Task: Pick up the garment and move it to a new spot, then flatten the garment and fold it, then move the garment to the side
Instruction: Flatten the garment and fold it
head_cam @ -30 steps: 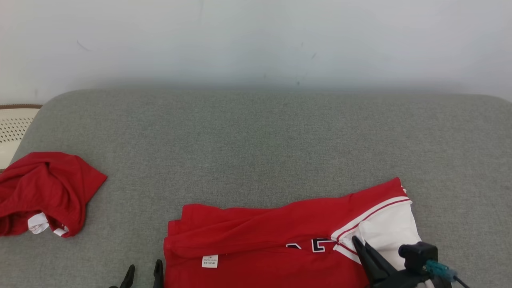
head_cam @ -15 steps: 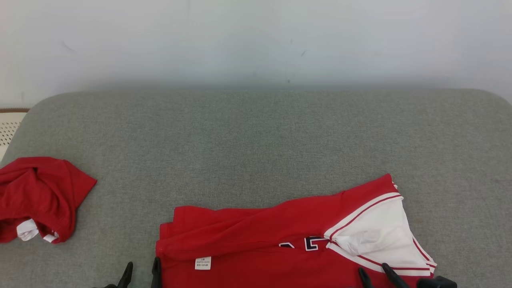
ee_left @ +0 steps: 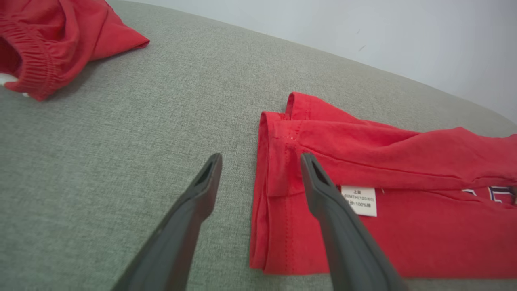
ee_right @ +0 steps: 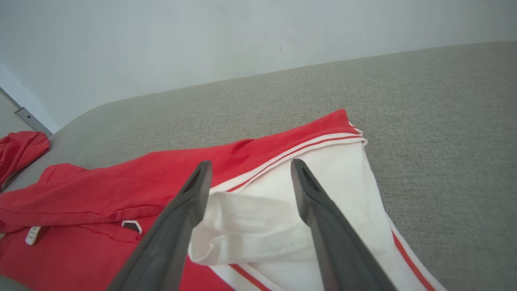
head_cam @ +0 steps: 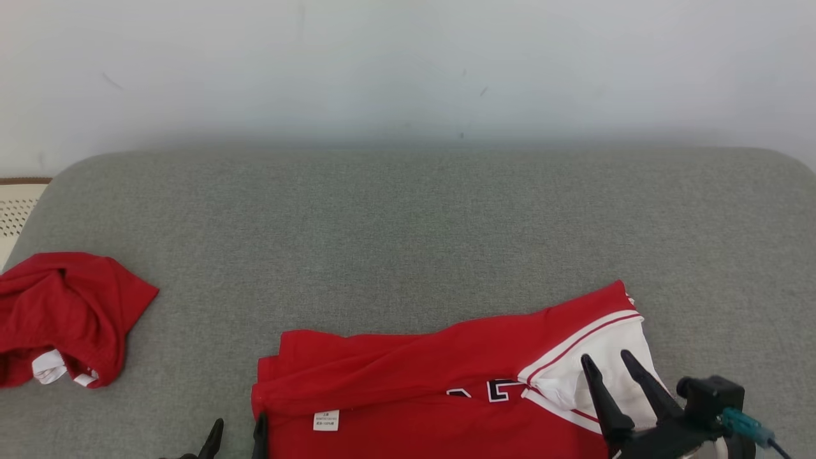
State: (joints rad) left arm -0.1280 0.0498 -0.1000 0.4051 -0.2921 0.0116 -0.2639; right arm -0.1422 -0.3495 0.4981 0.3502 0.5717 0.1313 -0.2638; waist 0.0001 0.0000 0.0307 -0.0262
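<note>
The garment (head_cam: 414,376) is a red shirt with a white, red-striped sleeve, lying partly folded at the front of the grey cushion (head_cam: 408,223). A white label (head_cam: 326,420) shows near its left edge. My right gripper (head_cam: 607,360) hovers open over the white sleeve (ee_right: 258,218), its fingers straddling a raised fold of white cloth and holding nothing. At the shirt's left hem (ee_left: 270,182) my left gripper (ee_left: 260,161) stands open, one finger over the cushion and one over the red cloth. Its fingertips (head_cam: 218,428) peek in at the head view's bottom edge.
A second red garment (head_cam: 60,315) lies crumpled at the cushion's left edge, also seen as a bunched red cloth (ee_left: 48,40) in the left wrist view. A pale perforated object (head_cam: 16,207) sits beyond that edge. A white wall (head_cam: 408,64) backs the cushion.
My right gripper let go of the white sleeve, dropped back low, then rose again open over the sleeve. The sleeve settled flatter. The head camera shifted slightly.
</note>
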